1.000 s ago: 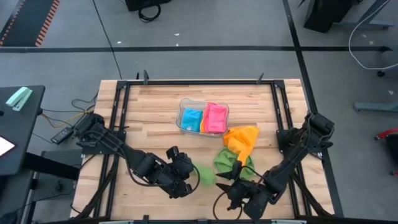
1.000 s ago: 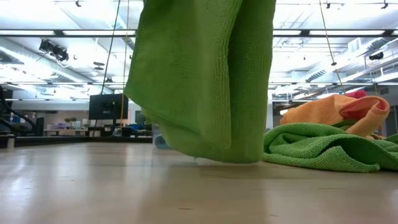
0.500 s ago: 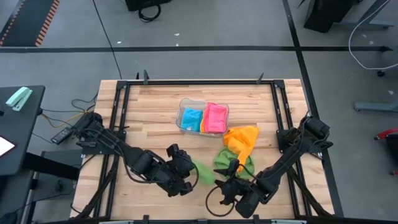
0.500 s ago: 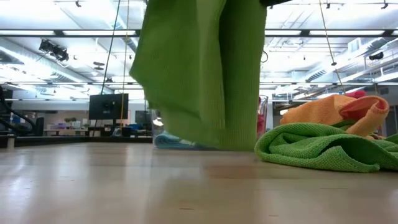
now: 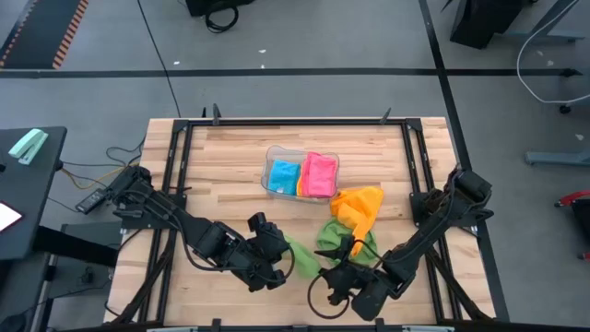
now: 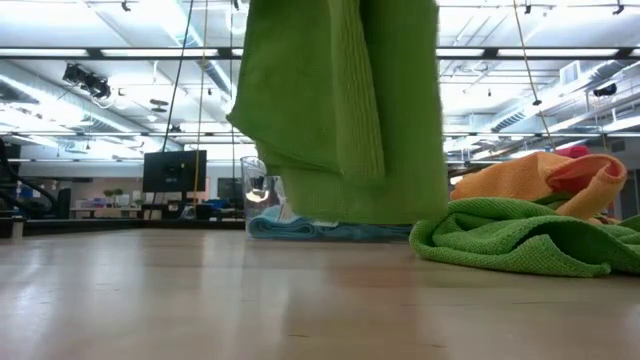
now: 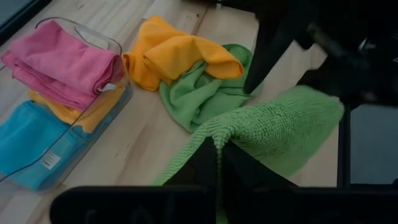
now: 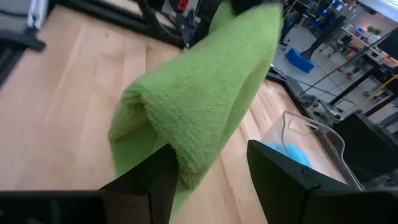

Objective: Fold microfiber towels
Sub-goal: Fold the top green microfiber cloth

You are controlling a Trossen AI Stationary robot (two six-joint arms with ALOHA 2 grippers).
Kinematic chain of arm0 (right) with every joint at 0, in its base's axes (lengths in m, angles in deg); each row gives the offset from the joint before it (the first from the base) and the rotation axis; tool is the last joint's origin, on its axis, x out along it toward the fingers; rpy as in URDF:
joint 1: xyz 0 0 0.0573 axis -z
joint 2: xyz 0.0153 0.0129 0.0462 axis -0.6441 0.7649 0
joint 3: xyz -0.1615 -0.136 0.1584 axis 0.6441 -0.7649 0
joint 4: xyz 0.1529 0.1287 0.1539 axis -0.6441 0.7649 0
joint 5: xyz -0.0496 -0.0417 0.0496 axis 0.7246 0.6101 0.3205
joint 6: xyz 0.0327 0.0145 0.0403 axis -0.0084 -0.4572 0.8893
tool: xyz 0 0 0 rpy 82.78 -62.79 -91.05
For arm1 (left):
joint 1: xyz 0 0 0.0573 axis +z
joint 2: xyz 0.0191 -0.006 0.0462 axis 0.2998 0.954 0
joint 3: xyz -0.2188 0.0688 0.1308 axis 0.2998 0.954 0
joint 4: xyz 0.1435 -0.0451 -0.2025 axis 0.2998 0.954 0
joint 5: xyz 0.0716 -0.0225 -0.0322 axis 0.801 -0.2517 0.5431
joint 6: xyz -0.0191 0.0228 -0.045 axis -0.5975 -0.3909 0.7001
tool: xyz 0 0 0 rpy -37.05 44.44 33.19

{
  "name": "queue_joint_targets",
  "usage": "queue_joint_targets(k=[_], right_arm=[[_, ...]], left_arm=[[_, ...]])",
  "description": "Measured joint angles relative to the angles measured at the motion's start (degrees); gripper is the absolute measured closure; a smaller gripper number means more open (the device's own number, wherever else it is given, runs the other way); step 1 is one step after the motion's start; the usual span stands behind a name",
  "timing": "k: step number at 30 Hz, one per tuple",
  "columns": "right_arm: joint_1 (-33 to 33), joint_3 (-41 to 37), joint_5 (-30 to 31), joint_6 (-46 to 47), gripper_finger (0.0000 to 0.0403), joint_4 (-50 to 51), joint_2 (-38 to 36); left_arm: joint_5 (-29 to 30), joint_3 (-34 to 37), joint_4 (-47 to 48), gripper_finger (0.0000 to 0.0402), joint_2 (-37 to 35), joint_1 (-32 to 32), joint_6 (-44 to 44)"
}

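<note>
- Currently lifting a green towel clear of the desk, just in front of the clear plastic tray.
- Left hand pinching one edge of that towel, fingers shut tight on the cloth.
- Right hand sitting close beside it, across the towel from the left hand, fingers spread apart with the other end of the towel draping between them; cannot tell whether gripping it or only touching.
- Lying crumpled on the desk beside the tray: a second green towel, with an orange towel bunched partly on top of it, between the tray and the right hand.
- Resting folded inside the tray: a blue towel and a pink towel side by side, another orange cloth peeking out under the pink one.
</note>
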Motion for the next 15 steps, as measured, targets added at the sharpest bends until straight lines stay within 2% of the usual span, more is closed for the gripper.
queue_joint_targets(k=[5,11,15], right_arm=[[-0.23,0.02,-0.04,-0.54,0.0205,-1.03,-2.31],[0.09,0.02,-0.45,-0.69,0.0205,-1.38,-4.72],[0.07,0.02,-1.96,-0.24,0.0205,-1.55,-6.63]], left_arm=[[0.0,0.0,0.25,0.0393,0.0,0.0,-0.42],[0.01,0.01,1.07,0.0373,0.03,0.0,0.04],[0.0,0.26,0.93,0.0387,0.09,0.0,0.0]])
